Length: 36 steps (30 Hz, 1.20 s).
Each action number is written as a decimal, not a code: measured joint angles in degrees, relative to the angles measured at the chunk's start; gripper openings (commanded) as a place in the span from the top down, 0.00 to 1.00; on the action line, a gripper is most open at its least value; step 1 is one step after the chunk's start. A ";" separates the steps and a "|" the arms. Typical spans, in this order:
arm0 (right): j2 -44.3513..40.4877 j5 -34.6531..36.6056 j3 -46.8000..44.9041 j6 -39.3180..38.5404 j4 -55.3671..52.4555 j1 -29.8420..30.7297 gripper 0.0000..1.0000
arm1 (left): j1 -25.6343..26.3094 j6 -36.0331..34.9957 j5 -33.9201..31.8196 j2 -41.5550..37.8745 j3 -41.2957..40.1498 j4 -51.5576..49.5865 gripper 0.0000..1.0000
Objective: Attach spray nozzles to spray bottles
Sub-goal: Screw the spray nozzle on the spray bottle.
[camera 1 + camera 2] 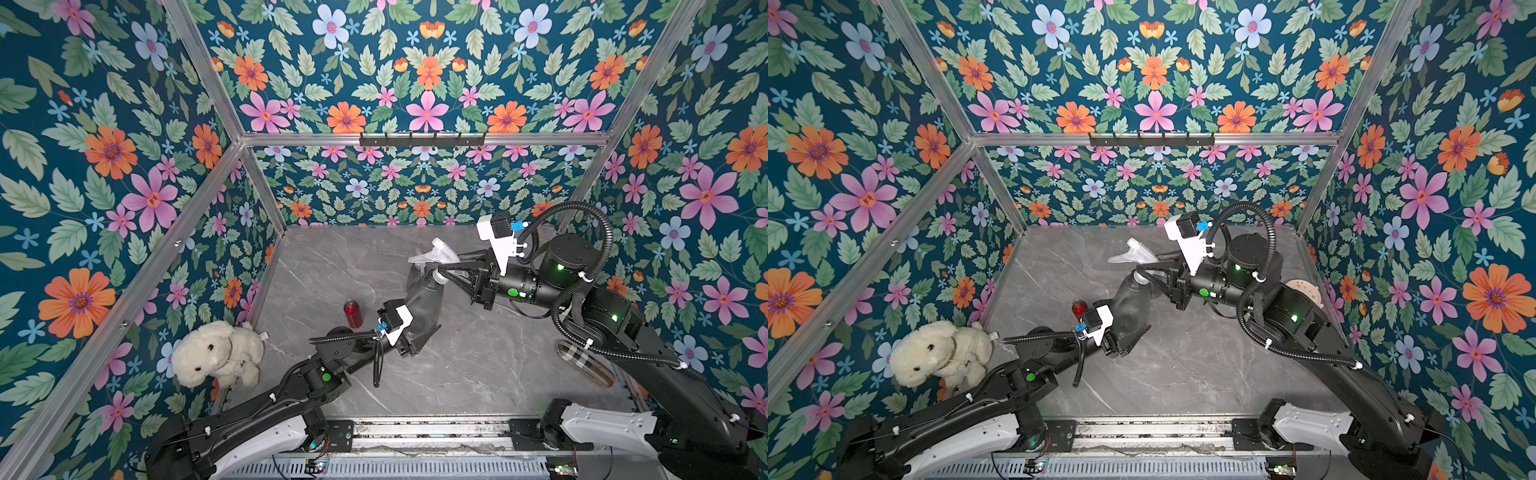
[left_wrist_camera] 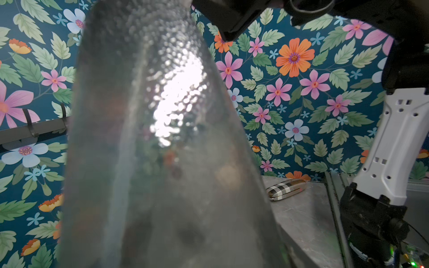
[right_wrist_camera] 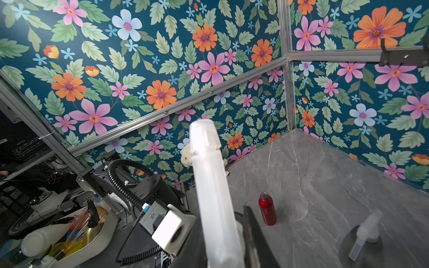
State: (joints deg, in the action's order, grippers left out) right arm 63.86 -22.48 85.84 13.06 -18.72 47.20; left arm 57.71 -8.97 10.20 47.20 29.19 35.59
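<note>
item, your left gripper (image 1: 419, 326): clamped on the wide lower body of a smoky-grey cone bottle (image 1: 424, 299), held tilted with the narrow neck pointing up toward the rear wall. you cannot tell whether the bottle's base touches the bench (image 1: 478, 374). in the left wrist view its dimpled translucent wall fills most of the frame. item, your right gripper (image 1: 446, 270): fingers drawn in on a translucent whitish spray nozzle (image 1: 436, 251), pinching it near the collar. the nozzle sits right at the held bottle's neck, trigger head jutting above. whether the collar is seated on the neck is not visible. in the right wrist view the same nozzle rises as a pale bar from between the dark fingers (image 3: 253, 232). item, second grey bottle (image 3: 347, 243): upright on the bench, well apart from the red one, a second whitish nozzle (image 3: 368, 228) on top of it. item, red bottle (image 1: 353, 312): small, shiny, cylindrical, upright on the bench, neck bare, just beside your left arm's wrist camera in both top views. item, plush bear (image 1: 216, 353): cream, slumped in the bench's left corner against the floral wall. item, plaid case (image 2: 285, 188): lying flat near the right edge of the bench, partly behind your right arm in a top view.
</note>
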 measured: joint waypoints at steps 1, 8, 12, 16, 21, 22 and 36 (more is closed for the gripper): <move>0.07 -0.15 0.44 -0.20 -0.42 0.00 1.00 | -0.22 0.00 0.57 -0.11 0.00 0.02 1.00; 2.80 -0.66 7.15 -1.62 -5.95 0.00 1.00 | -0.63 0.90 2.12 0.22 1.29 -0.57 1.00; 5.11 -0.79 11.72 -2.67 -10.60 0.02 1.00 | -0.68 1.05 2.38 0.17 1.51 -1.40 1.00; 7.06 -1.33 14.12 -2.75 -13.86 0.04 1.00 | -0.72 1.07 2.93 0.17 1.68 -2.05 1.00; 9.07 -1.68 16.15 -3.17 -16.61 0.04 1.00 | -0.76 1.22 3.17 -0.15 1.66 -3.30 1.00; 9.31 -1.99 16.57 -3.26 -17.09 0.04 1.00 | -0.76 1.22 3.30 -0.33 1.60 -3.45 1.00; 9.60 -5.53 16.65 -2.91 -19.15 -3.17 1.00 | -0.83 1.03 6.36 -1.73 1.11 -5.49 1.00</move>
State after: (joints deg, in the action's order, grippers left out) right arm 73.45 -28.01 102.50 10.15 -37.87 44.03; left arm 56.88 -7.94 16.56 45.47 30.30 30.11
